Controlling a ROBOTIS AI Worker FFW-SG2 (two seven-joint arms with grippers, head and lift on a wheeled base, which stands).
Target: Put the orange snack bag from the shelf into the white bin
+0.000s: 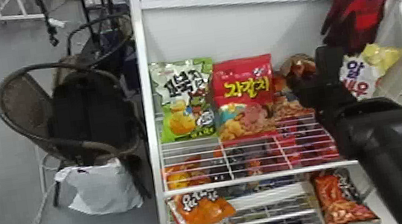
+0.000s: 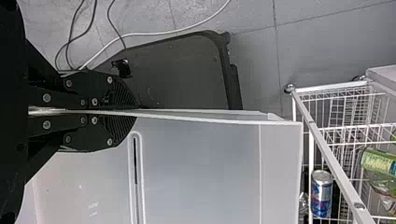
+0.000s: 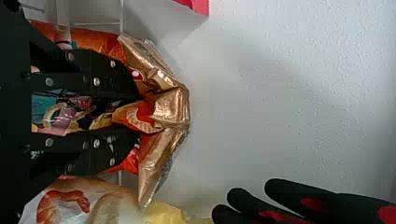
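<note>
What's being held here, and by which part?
Left jaws: the white bin, by its rim. Right jaws: nothing yet, closing on the orange snack bag, just below its gold end.

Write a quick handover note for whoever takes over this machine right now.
Left end effector: shut on the rim of the white plastic bin.
Right end effector: closing on the orange-and-gold foil snack bag, at the upper white wire shelf.
Done: bin held.
To do: grip the bag, bring it over the bin and release it inside.

One bin, one can, two chairs, several snack bags.
</note>
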